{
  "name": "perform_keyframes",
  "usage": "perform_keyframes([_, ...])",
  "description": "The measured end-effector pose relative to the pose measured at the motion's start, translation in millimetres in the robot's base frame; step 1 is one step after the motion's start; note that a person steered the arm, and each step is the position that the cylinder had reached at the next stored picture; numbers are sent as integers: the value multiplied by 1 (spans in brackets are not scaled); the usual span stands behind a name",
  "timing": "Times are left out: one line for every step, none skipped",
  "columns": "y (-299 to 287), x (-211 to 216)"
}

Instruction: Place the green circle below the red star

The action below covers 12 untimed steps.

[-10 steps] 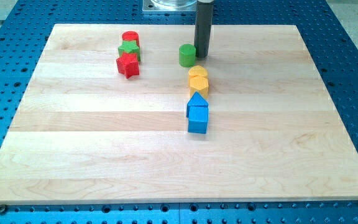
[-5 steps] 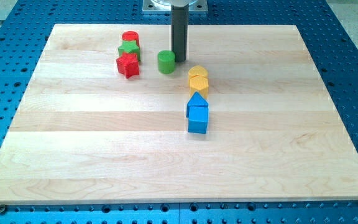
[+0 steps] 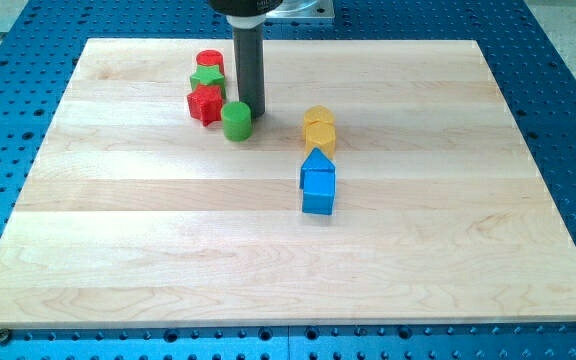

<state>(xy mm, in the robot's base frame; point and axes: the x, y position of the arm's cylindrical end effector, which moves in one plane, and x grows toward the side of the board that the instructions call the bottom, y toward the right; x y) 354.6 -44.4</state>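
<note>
The green circle (image 3: 235, 120) sits on the wooden board (image 3: 288, 260), just right of and slightly below the red star (image 3: 205, 103). My tip (image 3: 251, 110) touches the green circle's upper right side. The red star lies at the bottom of a short column, with a green star (image 3: 208, 80) above it and a red cylinder (image 3: 209, 62) at the top.
A yellow block pair (image 3: 319, 128) stands right of the green circle. A blue house-shaped block (image 3: 318, 163) and a blue cube (image 3: 318, 192) lie below it. The board's edges border a blue perforated table (image 3: 568, 120).
My tip has moved left and down the view, pushing the green circle from near the top centre toward the red star. The other blocks have not moved.
</note>
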Motion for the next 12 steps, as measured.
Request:
perform_keyframes([0,3])
perform_keyframes([1,4])
perform_keyframes([1,31])
perform_keyframes([1,40])
perform_keyframes([1,44])
perform_keyframes([1,67])
perform_keyframes([-13,68])
perform_keyframes([-36,63])
perform_keyframes([-40,63])
perform_keyframes([-40,75])
perform_keyframes([-63,110])
perform_keyframes([-120,109])
